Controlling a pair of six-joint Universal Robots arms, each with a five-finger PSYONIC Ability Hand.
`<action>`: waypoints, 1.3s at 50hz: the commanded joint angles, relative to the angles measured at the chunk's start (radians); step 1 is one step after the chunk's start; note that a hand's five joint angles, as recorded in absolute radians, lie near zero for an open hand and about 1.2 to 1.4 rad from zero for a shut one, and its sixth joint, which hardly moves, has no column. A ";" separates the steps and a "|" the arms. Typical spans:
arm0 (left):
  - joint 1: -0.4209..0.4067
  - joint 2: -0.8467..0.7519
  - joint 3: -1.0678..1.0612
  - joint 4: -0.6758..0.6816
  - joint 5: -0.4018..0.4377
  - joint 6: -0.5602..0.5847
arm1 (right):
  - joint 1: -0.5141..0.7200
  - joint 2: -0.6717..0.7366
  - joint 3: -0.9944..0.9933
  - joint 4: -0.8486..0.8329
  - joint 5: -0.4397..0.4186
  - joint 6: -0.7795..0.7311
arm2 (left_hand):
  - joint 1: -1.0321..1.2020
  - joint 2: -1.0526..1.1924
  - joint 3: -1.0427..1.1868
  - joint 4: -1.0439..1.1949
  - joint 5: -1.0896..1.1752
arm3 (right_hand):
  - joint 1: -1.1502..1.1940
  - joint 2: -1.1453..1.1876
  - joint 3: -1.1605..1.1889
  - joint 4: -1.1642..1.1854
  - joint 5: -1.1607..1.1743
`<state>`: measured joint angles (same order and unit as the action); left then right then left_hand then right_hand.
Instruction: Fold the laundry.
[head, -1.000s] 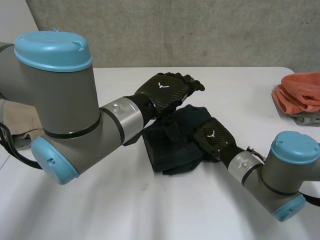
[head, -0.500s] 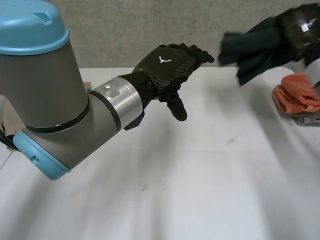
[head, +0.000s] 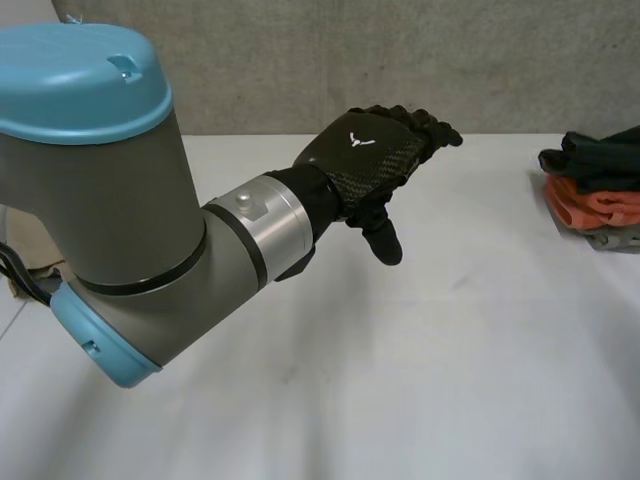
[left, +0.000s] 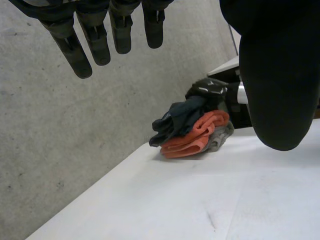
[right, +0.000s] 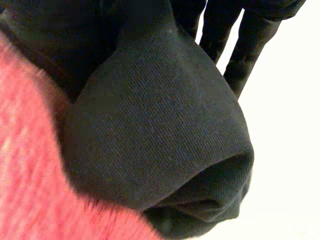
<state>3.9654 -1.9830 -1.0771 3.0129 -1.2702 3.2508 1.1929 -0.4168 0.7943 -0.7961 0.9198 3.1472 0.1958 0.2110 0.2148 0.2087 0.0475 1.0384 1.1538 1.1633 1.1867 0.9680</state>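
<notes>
A folded dark cloth (head: 590, 158) lies on top of a pile at the table's far right, over an orange cloth (head: 595, 205) and a grey one (head: 615, 238). In the left wrist view my right hand (left: 210, 89) rests on the dark cloth (left: 177, 117), above the orange cloth (left: 192, 137). In the right wrist view the dark cloth (right: 160, 140) bulges under my palm with the fingers (right: 250, 45) behind it, pinching it; the orange cloth (right: 30, 175) is beside it. My left hand (head: 370, 160) hovers open above the middle of the table, holding nothing.
The white table (head: 450, 350) stretches bare in front of my left arm. A grey concrete wall (head: 300, 60) stands right behind the table's far edge. The pile sits close to the table's right edge.
My right hand lifted the dark cloth from the middle of the table, swung it right and set it down on the orange pile. My left hand shifted slightly to the right.
</notes>
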 joint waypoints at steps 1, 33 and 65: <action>-0.002 -0.002 -0.003 0.000 0.000 0.000 | -0.030 0.053 -0.009 -0.002 -0.087 0.001 | 0.003 -0.012 -0.016 -0.010 -0.023 | 0.358 0.242 0.233 0.210 0.254; -0.045 0.072 0.006 0.001 -0.001 -0.002 | -0.257 -0.553 0.296 0.531 0.157 -0.504 | -0.003 -0.018 -0.022 -0.016 -0.029 | -0.864 -0.979 -0.989 -1.012 -0.968; 0.738 -0.351 0.040 0.218 -0.158 0.578 | 0.449 -1.031 1.177 0.236 0.068 -0.429 | 0.000 -0.015 -0.019 -0.013 -0.026 | -0.864 -0.979 -0.989 -1.012 -0.968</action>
<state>4.5789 -2.0833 -1.0973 3.1821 -1.5387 3.6604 1.6256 -1.4583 1.8932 -0.5723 0.9800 2.7819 0.1958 0.2109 0.2148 0.2087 0.0471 0.2316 0.2201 0.2171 0.2078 0.0500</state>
